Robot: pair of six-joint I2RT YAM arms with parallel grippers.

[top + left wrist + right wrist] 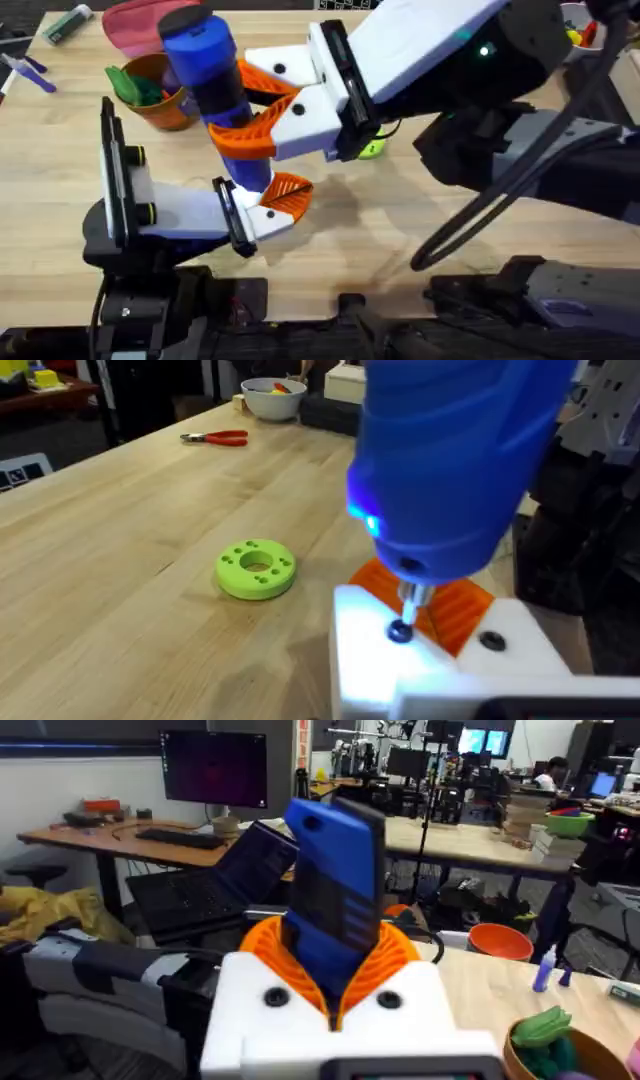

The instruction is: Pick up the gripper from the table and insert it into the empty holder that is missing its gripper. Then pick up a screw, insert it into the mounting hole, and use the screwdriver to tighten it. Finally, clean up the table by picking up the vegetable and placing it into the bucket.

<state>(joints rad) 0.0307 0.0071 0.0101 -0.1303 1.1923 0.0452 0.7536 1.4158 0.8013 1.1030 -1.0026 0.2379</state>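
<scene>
**Screwdriver bit is sitting on the screw in the white block**

Right gripper (262, 112), large under the overhead camera, is clamping the blue screwdriver (210, 75) between its orange ribbed pads (268, 945) and holding it upright. Left gripper (268, 205) is lying low near the table (400, 235), and its fingers are closed. In the left wrist view the thin metal bit (410, 603) is pointing down onto a dark screw (400, 631) in the white block (440, 670), with an orange tip (455, 605) just behind it. The vegetable (135, 85) is lying inside the bucket (165, 108), at the far left of the table. A green disc (255, 568) is resting flat near the block, and red-handled pliers (217, 437) are lying farther away beside a white bowl (272, 400).
</scene>
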